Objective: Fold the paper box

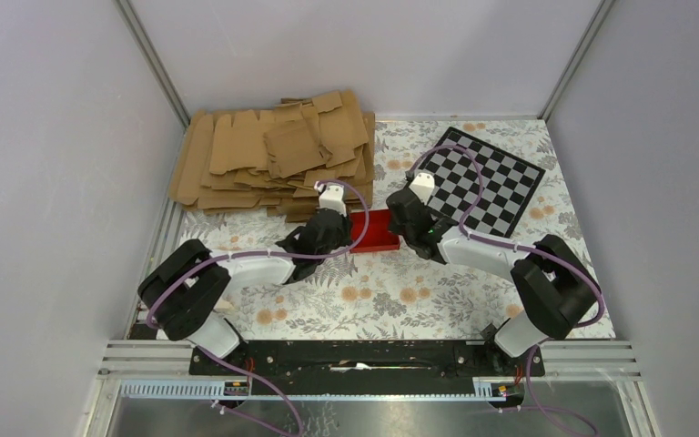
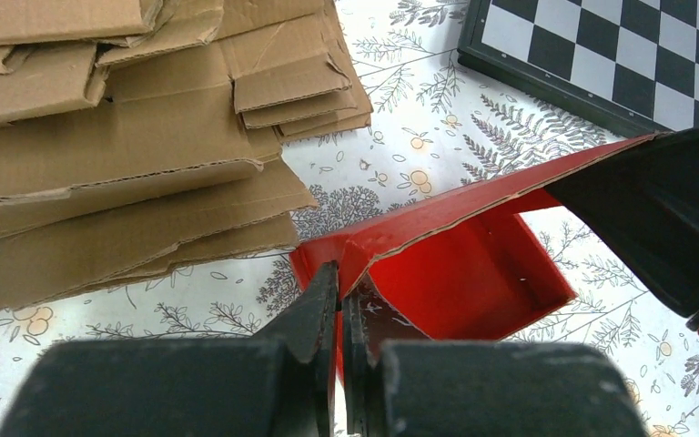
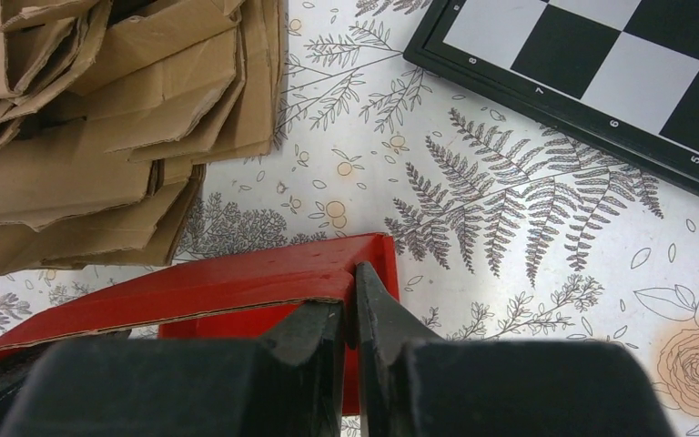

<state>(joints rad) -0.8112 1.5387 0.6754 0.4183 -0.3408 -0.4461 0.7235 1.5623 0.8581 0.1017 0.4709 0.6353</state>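
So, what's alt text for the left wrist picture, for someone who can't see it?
The shut left pincer pinches one end of a half-folded red paper box on a floral tablecloth, while the black right pincer holds its other end. Brown cardboard blanks lie stacked upper left, a checkered board upper right.

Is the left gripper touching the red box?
Touching. The left wrist view shows the left gripper shut on the red box, its wall pinched in the jaws.

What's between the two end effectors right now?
Only the red paper box, its ends gripped by the left end effector and the right end effector; the top view shows it.
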